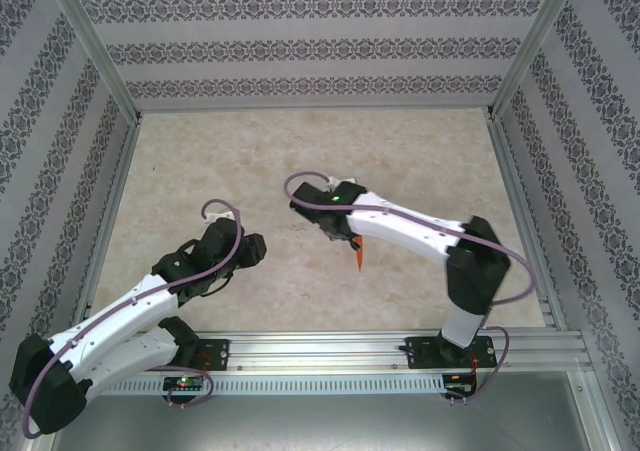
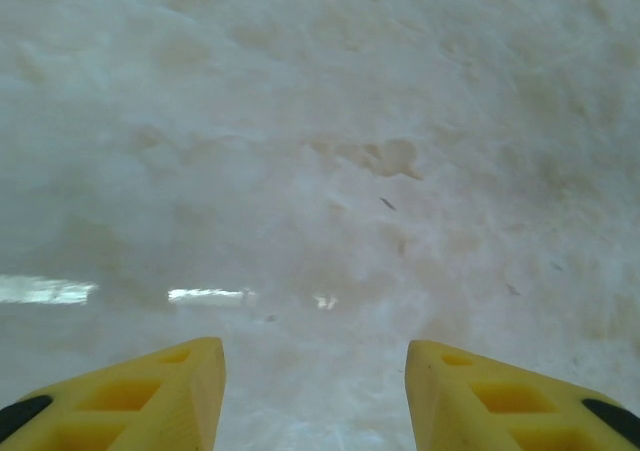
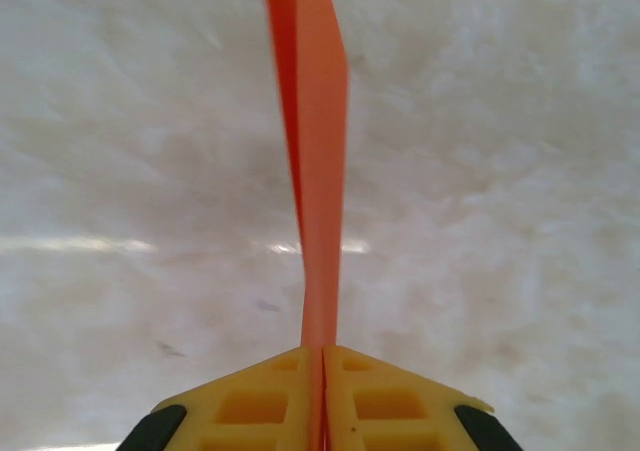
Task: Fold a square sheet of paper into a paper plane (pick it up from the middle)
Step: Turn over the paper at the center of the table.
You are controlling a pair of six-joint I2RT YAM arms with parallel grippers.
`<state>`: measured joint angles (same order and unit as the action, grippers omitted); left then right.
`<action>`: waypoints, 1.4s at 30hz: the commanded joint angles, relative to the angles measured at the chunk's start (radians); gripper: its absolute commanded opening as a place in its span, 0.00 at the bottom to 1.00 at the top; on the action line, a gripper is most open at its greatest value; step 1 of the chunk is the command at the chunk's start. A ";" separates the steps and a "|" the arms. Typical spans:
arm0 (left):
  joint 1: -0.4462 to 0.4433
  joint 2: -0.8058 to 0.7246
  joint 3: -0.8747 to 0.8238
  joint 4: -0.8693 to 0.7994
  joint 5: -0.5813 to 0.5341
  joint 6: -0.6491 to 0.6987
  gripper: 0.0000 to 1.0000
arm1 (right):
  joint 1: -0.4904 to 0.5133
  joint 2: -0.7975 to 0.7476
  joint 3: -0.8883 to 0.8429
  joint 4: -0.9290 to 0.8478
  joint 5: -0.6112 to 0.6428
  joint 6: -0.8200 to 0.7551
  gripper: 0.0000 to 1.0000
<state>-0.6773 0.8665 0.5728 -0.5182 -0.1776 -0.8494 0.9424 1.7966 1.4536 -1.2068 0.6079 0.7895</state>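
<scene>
Left pincer (image 2: pixel 315 381) stands open, holding nothing, above the tabletop (image 2: pixel 320 121), apparently free to assist. Right pincer (image 3: pixel 322 361) is clamped on the paper plane (image 3: pixel 322 151), seen edge-on, likely keeping its centre fold pressed together.

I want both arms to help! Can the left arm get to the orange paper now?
Probably yes. The left gripper is open and empty, and bare table lies between it and the orange paper, though the right gripper already pinches it.
</scene>
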 commanded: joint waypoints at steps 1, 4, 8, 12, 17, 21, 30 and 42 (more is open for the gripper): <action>0.015 -0.057 -0.017 -0.085 -0.123 -0.054 0.53 | 0.057 0.145 0.095 -0.252 0.126 0.010 0.12; 0.017 -0.099 -0.022 -0.114 -0.150 -0.057 0.53 | 0.093 0.251 0.176 -0.243 0.088 0.006 0.14; 0.019 -0.138 -0.039 -0.117 -0.151 -0.059 0.54 | 0.130 0.345 0.249 -0.188 0.016 -0.009 0.15; 0.022 -0.140 -0.043 -0.117 -0.145 -0.057 0.55 | 0.142 0.375 0.262 -0.106 -0.063 -0.012 0.17; 0.022 -0.134 -0.044 -0.109 -0.133 -0.054 0.55 | 0.151 0.391 0.249 -0.009 -0.161 -0.025 0.19; 0.024 -0.134 -0.042 -0.112 -0.133 -0.054 0.55 | 0.160 0.409 0.246 0.044 -0.231 -0.035 0.24; 0.024 -0.141 -0.028 -0.132 -0.128 -0.051 0.55 | 0.171 0.263 0.132 0.302 -0.384 -0.033 0.55; 0.024 -0.117 -0.031 -0.111 -0.068 -0.028 0.56 | 0.122 -0.111 -0.305 0.784 -0.632 -0.040 0.81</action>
<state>-0.6613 0.7429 0.5346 -0.6228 -0.2695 -0.8921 1.0901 1.7199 1.2476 -0.6052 0.0875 0.7525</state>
